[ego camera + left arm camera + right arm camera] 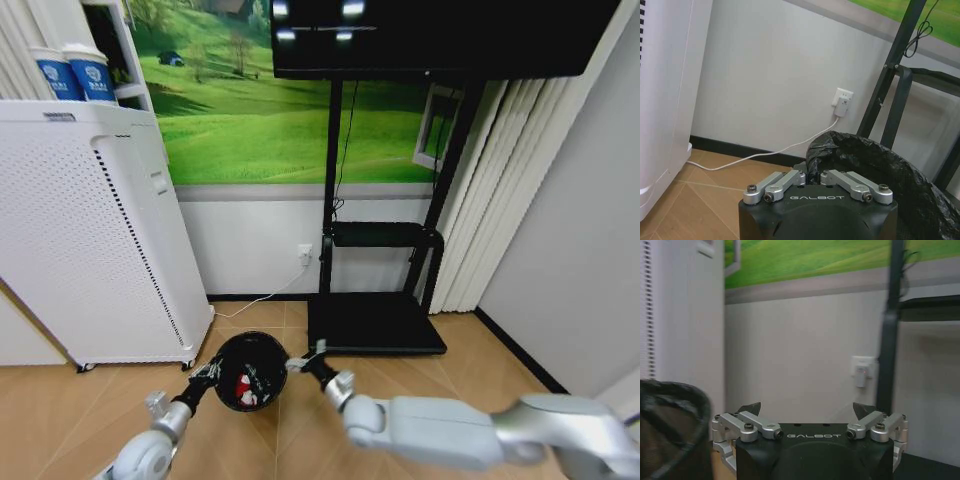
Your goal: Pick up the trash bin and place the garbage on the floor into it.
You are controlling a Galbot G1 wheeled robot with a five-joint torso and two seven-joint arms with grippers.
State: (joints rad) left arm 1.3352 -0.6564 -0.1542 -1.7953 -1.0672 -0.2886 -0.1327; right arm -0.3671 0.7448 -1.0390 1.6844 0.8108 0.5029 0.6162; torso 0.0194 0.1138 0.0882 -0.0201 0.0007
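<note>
The trash bin (250,368), black and round with a black bag lining, hangs just above the floor (430,390) between my two arms. Inside it lie red-and-white pieces of garbage (247,389). My left gripper (207,377) is at the bin's left rim. In the left wrist view this gripper (812,176) is shut on the bunched bag edge of the bin (890,170). My right gripper (298,364) is at the bin's right rim. In the right wrist view it (807,411) stands open with nothing between its fingers, and the bin (670,425) is beside it.
A tall white perforated cabinet (90,230) stands close on the left. The black screen stand's base plate (375,325) lies just behind the bin, on the right. A white cable (255,300) runs from the wall socket (304,254) along the floor.
</note>
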